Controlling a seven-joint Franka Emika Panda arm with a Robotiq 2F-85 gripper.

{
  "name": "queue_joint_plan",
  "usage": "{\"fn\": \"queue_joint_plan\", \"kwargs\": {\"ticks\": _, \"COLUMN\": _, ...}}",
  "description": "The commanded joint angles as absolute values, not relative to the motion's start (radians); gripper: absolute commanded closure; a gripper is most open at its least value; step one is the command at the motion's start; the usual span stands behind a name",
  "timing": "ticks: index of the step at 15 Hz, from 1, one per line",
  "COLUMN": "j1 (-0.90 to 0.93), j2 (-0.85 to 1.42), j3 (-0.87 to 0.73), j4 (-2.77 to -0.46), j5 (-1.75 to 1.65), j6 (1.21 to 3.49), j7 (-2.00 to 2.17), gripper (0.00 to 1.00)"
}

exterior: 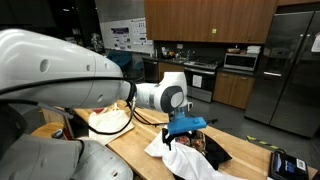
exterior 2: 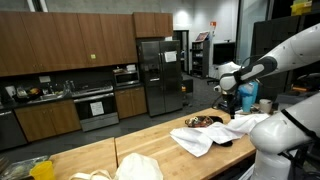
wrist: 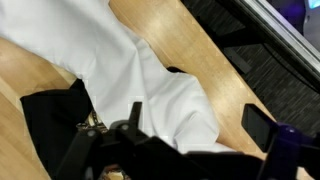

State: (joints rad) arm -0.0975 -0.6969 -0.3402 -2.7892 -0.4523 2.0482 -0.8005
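Observation:
My gripper [wrist: 195, 115] is open, with its two black fingers spread over a crumpled white cloth [wrist: 130, 70] that lies on the wooden table [wrist: 200, 50]. Nothing is between the fingers. A black cloth [wrist: 50, 120] lies partly under the white one, to its side. In both exterior views the gripper [exterior: 185, 128] [exterior 2: 226, 100] hangs above the white cloth [exterior: 165, 148] [exterior 2: 205, 138] and a dark heap [exterior: 215, 150] [exterior 2: 205, 121] next to it. I cannot tell whether the fingers touch the cloth.
A beige bundle [exterior: 110, 118] [exterior 2: 140, 165] sits further along the table. A black device [exterior: 285, 163] lies near the table end, and a blue cup [exterior 2: 266, 105] stands behind the gripper. The table edge [wrist: 235, 70] drops to dark floor. Cabinets and a steel fridge [exterior 2: 155, 75] stand behind.

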Motion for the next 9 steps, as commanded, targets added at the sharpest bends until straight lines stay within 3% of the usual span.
{"fn": "queue_joint_plan", "kwargs": {"ticks": 1, "j1": -0.075, "j2": -0.672, "j3": -0.311, "j4": -2.789, "j5": -0.365, "j6": 2.052, "j7": -0.802, "gripper": 0.0}}
{"fn": "queue_joint_plan", "kwargs": {"ticks": 9, "j1": -0.038, "j2": -0.537, "j3": -0.267, "j4": -2.791, "j5": -0.237, "j6": 2.187, "j7": -0.79, "gripper": 0.0}}
